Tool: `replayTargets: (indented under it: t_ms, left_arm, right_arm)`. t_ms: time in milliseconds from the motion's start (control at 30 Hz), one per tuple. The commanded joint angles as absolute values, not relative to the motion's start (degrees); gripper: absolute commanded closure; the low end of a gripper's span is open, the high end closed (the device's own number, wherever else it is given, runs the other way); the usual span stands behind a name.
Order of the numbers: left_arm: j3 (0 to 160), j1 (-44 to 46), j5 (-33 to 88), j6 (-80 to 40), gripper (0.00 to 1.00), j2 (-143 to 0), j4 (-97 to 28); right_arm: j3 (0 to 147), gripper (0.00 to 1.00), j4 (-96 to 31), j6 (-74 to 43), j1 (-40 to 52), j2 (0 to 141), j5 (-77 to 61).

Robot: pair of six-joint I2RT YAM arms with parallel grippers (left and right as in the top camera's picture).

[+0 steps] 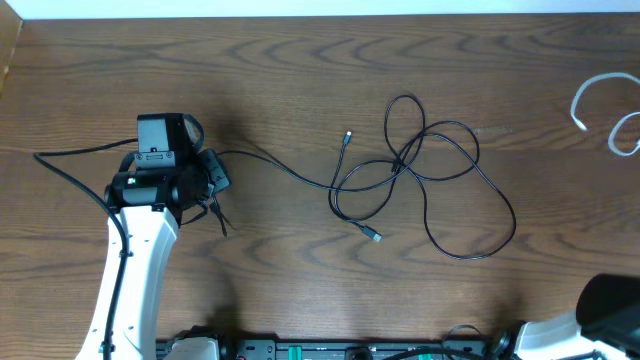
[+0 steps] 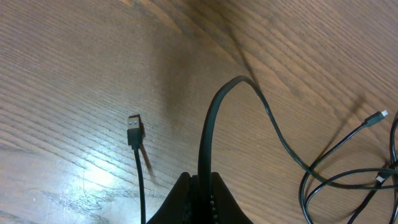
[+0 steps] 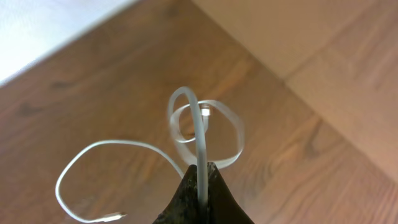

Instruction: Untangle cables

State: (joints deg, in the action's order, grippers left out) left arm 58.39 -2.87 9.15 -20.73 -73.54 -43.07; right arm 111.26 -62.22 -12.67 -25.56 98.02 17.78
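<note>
The white cable (image 3: 201,146) lay apart near the right edge, clamped by the right gripper (image 3: 200,177). The left gripper (image 2: 201,186) pinched one of the black cables (image 1: 404,162); their mid-table loops were not yet undone.

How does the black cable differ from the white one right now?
The black cable is pinched in the left gripper; the white cable in the right gripper. The black cable runs into crossing loops at the table's middle; the white cable curls at its right edge. Both are thin with small plugs.
</note>
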Motion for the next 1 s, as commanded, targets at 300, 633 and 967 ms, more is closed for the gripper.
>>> replayTargets:
  t_ms: [300, 633, 967]
  left_arm:
    - [59.1, -2.7, 9.6, -20.0, 0.92, -73.7, -43.1]
    - [59.1, -2.7, 9.7, -20.0, 0.93, -73.7, -43.2]
    - [59.1, -2.7, 9.7, -20.0, 0.92, -73.7, -43.3]
  right_arm:
    - [110.0, 0.99, -62.7, -21.8, -31.9, 101.6, 19.9]
    - [102.2, 0.99, -59.5, -22.3, -35.1, 106.6, 16.7]
    - [101.7, 0.99, -56.2, -18.8, -41.0, 115.9, 2.1]
